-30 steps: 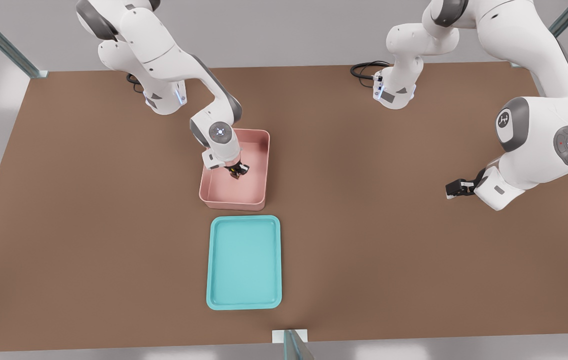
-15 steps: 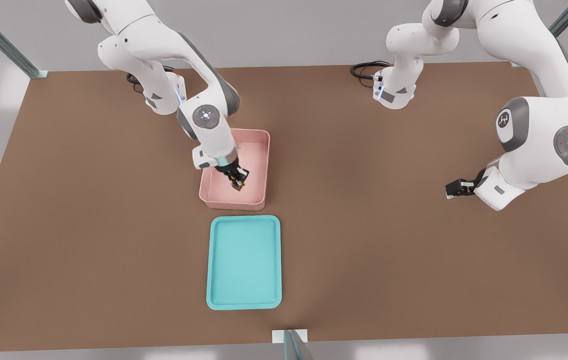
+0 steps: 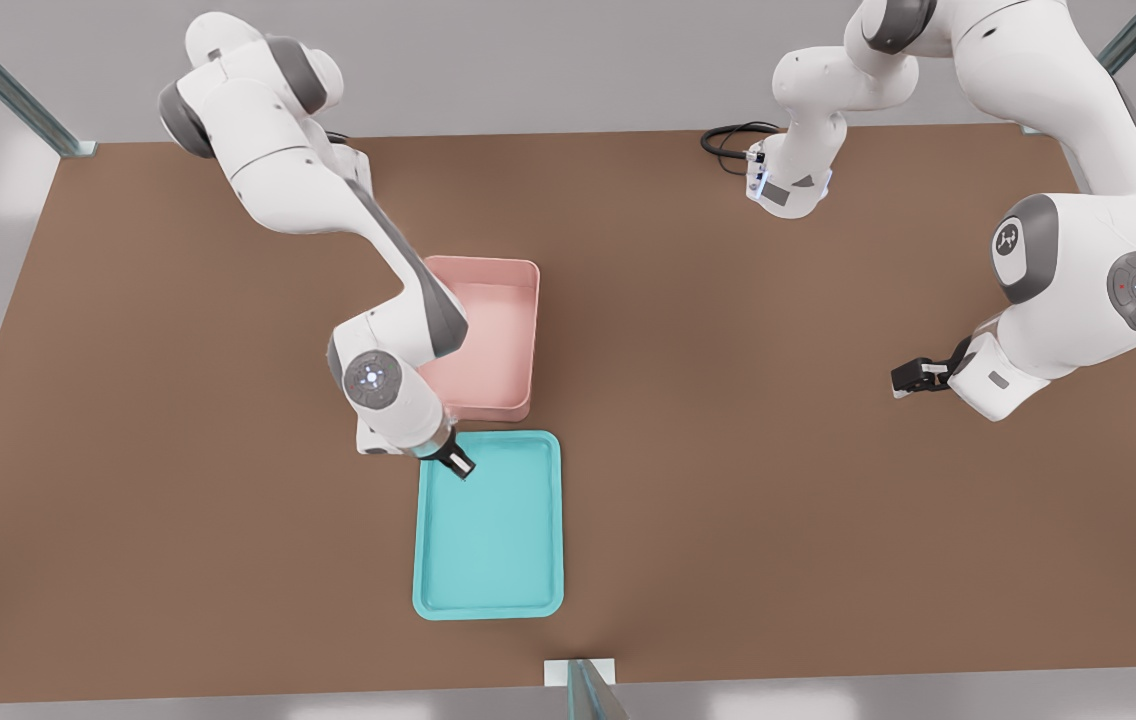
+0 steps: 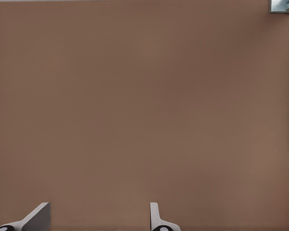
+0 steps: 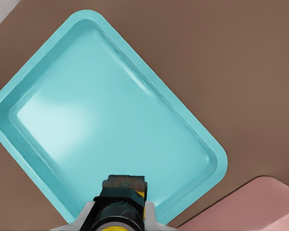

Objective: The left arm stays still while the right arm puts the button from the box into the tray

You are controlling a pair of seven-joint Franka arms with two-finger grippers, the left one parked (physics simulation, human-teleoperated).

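- Gripper point(image 3: 460, 466) of the right arm point(image 3: 378, 300) is seen above the near-box corner of the tray point(image 3: 488, 590), toward the front view's left, just past the rim that faces the box point(image 3: 513, 290).
- Its fingers are clamped on the button point(image 5: 119, 211); in the right wrist view the yellow cap and black base are seen pinched between the two pale fingertips point(image 5: 89, 211), with the teal tray floor spread out beyond them.
- No button is seen on the pink floor of the box, so the pick is judged to be done and the carry to be nearly over.
- The step in hand is judged to be the placing: the button is held over the tray but is not yet set down on it.
- For the next move, a descent toward the tray floor is called for, perhaps with a small shift inward from the rim, and then the fingers are to be parted so that the button is left inside.
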